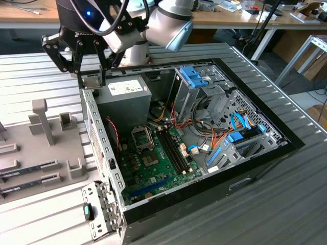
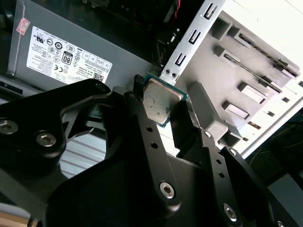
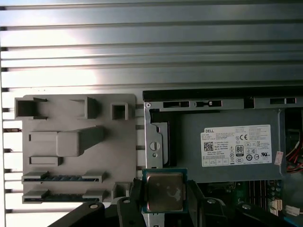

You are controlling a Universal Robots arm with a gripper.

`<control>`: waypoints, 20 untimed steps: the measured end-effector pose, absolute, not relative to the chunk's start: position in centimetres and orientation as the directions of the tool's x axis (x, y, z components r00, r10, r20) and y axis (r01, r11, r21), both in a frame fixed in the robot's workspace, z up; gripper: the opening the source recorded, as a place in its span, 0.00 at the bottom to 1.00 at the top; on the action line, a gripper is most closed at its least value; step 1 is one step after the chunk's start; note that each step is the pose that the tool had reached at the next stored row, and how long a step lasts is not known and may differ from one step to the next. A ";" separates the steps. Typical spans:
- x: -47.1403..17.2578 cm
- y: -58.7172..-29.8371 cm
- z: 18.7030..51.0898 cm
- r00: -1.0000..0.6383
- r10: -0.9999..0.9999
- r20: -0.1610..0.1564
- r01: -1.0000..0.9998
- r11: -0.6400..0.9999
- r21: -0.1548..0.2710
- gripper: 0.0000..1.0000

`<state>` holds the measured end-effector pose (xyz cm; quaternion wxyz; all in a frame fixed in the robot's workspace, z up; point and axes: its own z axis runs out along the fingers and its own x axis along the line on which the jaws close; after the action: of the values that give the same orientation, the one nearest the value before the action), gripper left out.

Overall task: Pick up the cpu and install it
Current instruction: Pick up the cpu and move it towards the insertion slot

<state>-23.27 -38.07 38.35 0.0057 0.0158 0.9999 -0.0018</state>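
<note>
As the 2 fingers (image 2: 144, 127) grip it, the cpu (image 2: 163, 101) sits between them.

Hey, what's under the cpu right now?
The cpu, clamped in the pincer, hangs over the case's metal wall beside the power supply. What lies directly beneath is covered.

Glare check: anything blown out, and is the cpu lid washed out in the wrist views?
First wrist view: glare band across the ribbed table, cpu lid not washed out. Second wrist view: grey tray partly blown white, lid shows mottled reflections. Exterior view: computer case interior darker than the table.
</note>
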 end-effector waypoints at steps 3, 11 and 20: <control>-22.8 -38.1 38.3 -0.999 0.032 -0.011 0.032 0.999 -0.003 0.47; -21.0 -38.1 38.3 -0.999 0.032 -0.009 0.032 0.999 -0.003 0.47; -19.2 -38.1 38.3 -0.999 0.032 -0.006 0.032 0.999 -0.004 0.47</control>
<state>-19.24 -38.09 38.31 0.0030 0.0159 0.9999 -0.0018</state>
